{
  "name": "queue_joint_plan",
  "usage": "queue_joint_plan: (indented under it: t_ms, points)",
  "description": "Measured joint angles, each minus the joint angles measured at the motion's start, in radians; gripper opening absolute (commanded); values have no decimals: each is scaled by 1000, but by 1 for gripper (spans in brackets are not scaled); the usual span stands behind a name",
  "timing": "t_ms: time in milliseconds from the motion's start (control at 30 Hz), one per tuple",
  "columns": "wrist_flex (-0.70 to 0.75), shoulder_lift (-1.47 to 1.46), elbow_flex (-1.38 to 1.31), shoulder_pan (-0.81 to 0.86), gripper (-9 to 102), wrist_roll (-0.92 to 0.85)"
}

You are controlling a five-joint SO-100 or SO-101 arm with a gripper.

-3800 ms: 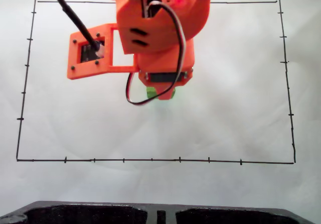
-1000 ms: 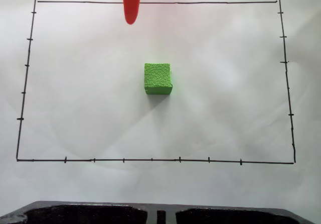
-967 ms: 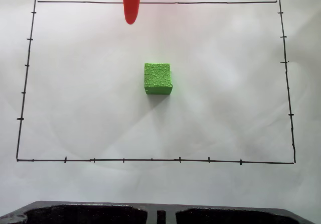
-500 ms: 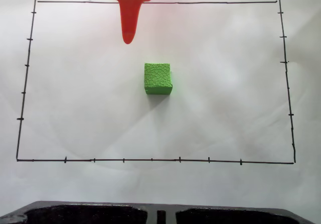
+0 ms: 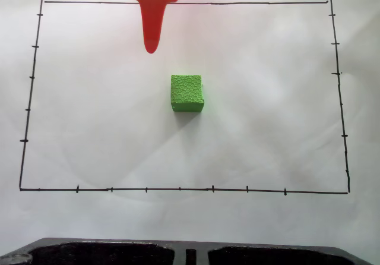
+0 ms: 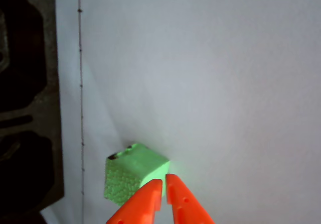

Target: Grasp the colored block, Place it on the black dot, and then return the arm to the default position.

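The green block [image 5: 187, 92] sits near the middle of the fixed view, inside the black lines [image 5: 178, 189] on the white paper [image 5: 273, 128]. My gripper [image 6: 164, 185] hangs near the top, apart from the block, tips nearly together, holding nothing. It looks closed, I think.

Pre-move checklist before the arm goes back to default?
1. Block released: ok. The green block sits alone on the white sheet, apart from the gripper in the fixed view.
2. Jaws shut and empty: ok. In the wrist view the orange tips meet with nothing between them.
3. Block on the black dot: cannot tell. No dot is visible around the block; a dark speck shows at the block's top corner in the wrist view.
4. Block inside the drawn border: ok.
5. Retreat path toward the top edge: ok, nothing lies between gripper and frame edge.
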Motion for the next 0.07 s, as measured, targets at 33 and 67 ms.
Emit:
queue_joint_plan:
  t_ms: [33, 67]
  points:
    - [0, 0, 0, 0, 0, 0]
    - [0, 0, 0, 0, 0, 0]
